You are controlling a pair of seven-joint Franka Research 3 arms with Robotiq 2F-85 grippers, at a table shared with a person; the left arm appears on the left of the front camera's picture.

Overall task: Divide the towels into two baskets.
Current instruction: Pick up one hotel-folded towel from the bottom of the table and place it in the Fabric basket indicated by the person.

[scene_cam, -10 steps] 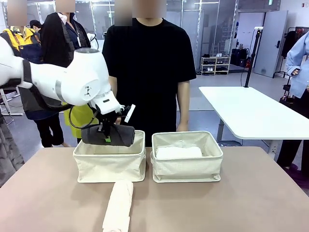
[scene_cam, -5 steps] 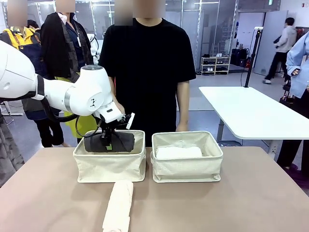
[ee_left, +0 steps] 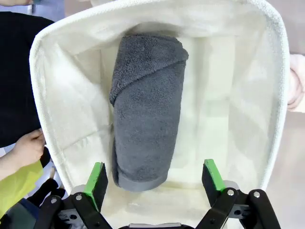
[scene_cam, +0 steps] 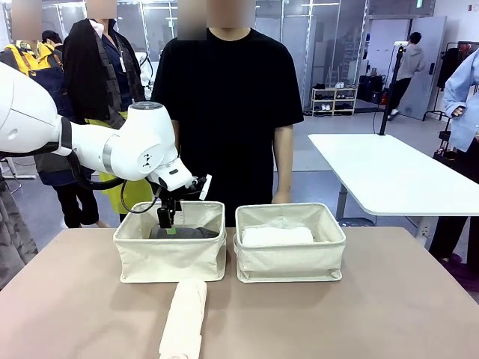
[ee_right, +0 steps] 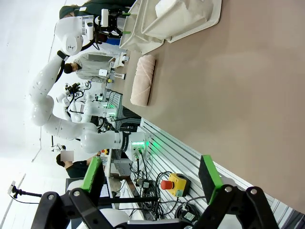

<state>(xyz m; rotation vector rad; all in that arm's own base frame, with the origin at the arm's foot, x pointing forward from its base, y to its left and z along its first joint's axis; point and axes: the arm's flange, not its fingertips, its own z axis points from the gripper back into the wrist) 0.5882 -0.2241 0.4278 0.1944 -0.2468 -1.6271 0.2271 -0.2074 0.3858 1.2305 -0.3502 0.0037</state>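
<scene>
The dark grey towel (scene_cam: 187, 232) (ee_left: 145, 109) lies on the floor of the left basket (scene_cam: 170, 254) (ee_left: 238, 95). My left gripper (scene_cam: 169, 222) (ee_left: 155, 174) hangs open just above that towel, touching nothing. A white towel (scene_cam: 277, 235) (ee_right: 176, 9) rests in the right basket (scene_cam: 290, 258) (ee_right: 200, 21). In front of the baskets, a cream-peach towel (scene_cam: 183, 318) (ee_right: 144, 79) lies on the table. My right gripper (ee_right: 150, 174) is open and holds nothing, close to the table's near edge.
A person in a black shirt (scene_cam: 228, 112) stands right behind the baskets, one hand (ee_left: 26, 148) close to the left basket's far wall. The brown table (scene_cam: 374, 314) is bare to the right and left of the baskets. A white table (scene_cam: 389, 176) stands farther back.
My left gripper came down into the left basket with the dark grey towel and opened. The towel dropped from between the fingers to the basket floor.
</scene>
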